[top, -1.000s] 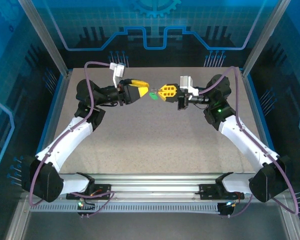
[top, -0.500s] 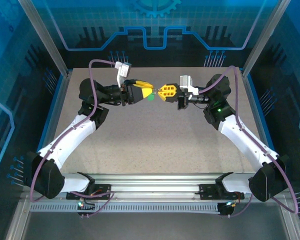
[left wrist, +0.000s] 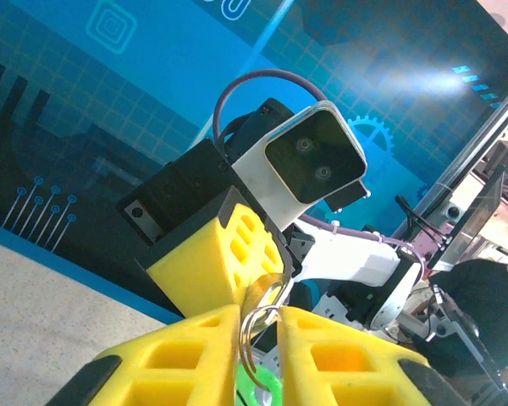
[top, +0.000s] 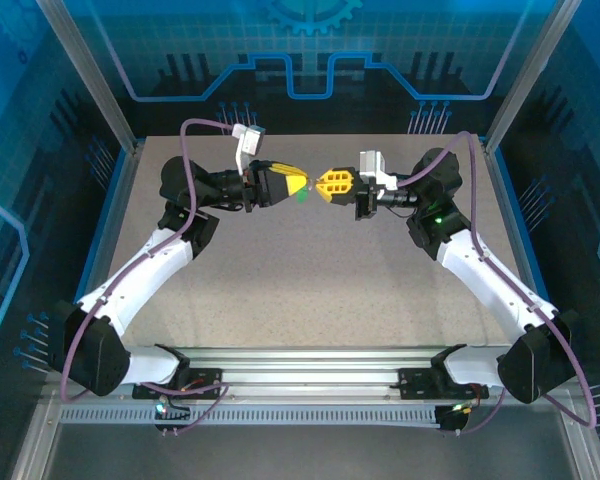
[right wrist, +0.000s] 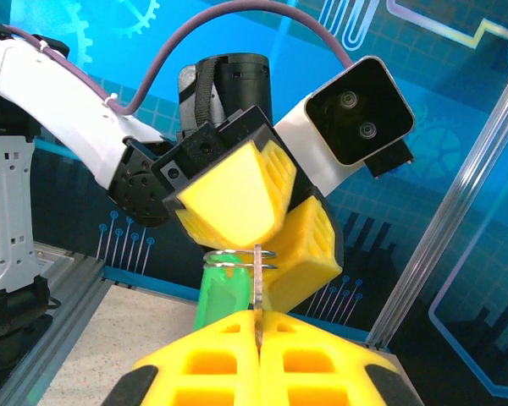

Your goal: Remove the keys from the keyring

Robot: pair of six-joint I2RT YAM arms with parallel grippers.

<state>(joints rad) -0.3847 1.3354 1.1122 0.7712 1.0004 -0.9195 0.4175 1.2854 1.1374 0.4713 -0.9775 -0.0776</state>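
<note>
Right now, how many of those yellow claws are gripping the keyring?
0. The left gripper comes from the left and the right gripper from the right, the right pinching a thin metal piece at the keyring and the left still closing around the ring above the far part of the table. A green key hangs from it.

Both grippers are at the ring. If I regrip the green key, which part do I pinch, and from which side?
Pinch the green key by its plastic head, across the broad faces, probably coming from below. It hangs down under the keyring coil, beneath where the left gripper and right gripper meet, so only the underside looks free.
</note>
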